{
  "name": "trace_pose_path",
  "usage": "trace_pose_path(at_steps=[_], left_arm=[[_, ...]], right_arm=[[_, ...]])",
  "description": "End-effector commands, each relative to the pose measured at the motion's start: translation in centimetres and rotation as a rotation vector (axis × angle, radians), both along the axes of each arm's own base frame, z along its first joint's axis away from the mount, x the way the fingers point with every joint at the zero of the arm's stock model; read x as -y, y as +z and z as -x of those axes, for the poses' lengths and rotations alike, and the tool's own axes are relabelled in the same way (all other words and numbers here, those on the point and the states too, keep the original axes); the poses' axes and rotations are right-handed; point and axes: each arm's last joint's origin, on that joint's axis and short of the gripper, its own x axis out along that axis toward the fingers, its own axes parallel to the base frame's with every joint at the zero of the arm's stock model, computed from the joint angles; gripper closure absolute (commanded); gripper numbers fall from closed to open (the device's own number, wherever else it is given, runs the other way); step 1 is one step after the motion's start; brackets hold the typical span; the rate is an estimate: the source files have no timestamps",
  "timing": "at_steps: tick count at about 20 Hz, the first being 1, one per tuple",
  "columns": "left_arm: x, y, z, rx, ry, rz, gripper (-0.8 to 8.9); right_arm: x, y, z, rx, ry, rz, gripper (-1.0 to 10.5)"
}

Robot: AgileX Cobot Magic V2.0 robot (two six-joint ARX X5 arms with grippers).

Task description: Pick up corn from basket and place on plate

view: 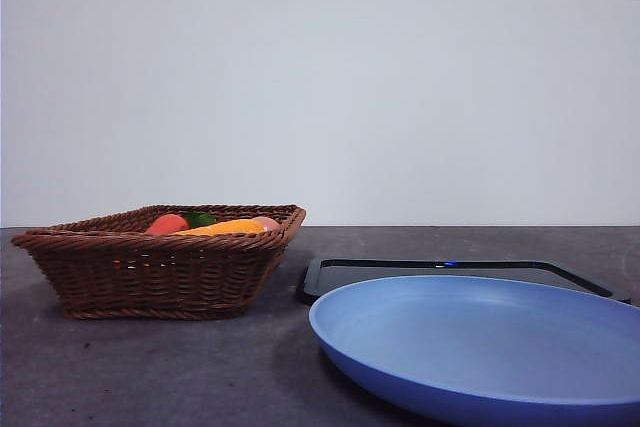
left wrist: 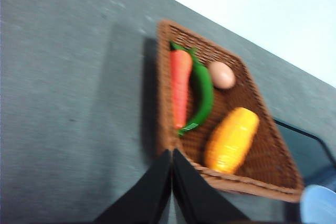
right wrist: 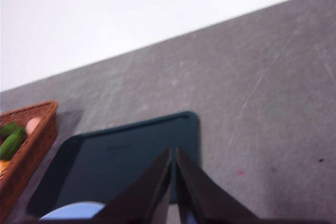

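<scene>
The corn, an orange-yellow cob, lies in the brown wicker basket; in the front view the corn peeks over the rim of the basket at the left. The blue plate sits at the front right, and an edge of the plate shows in the left wrist view. My left gripper is shut and hovers short of the basket, holding nothing. My right gripper is shut short of the black tray, also holding nothing. Neither arm shows in the front view.
In the basket beside the corn lie an orange carrot, a green pepper and a small pinkish egg. A flat black tray lies behind the plate; the tray also shows in the right wrist view.
</scene>
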Motion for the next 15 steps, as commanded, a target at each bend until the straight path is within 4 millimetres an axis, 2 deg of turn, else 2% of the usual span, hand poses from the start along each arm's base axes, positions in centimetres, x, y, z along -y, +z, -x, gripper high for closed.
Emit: trace_pose_path(at_steps=[1, 8, 15], left_arm=[[0.2, 1.5, -0.3, -0.012, -0.061, 0.008, 8.06], [0.6, 4.5, -1.4, -0.12, -0.239, -0.021, 8.06], [0.9, 6.9, -2.4, -0.243, -0.388, -0.066, 8.06]], right_arm=[[-0.1, 2.0, 0.1, -0.018, 0.041, 0.001, 9.4], [-0.5, 5.5, -0.5, -0.193, 0.211, 0.009, 9.4], [-0.8, 7.5, -1.8, -0.397, 0.375, 0.014, 9.4]])
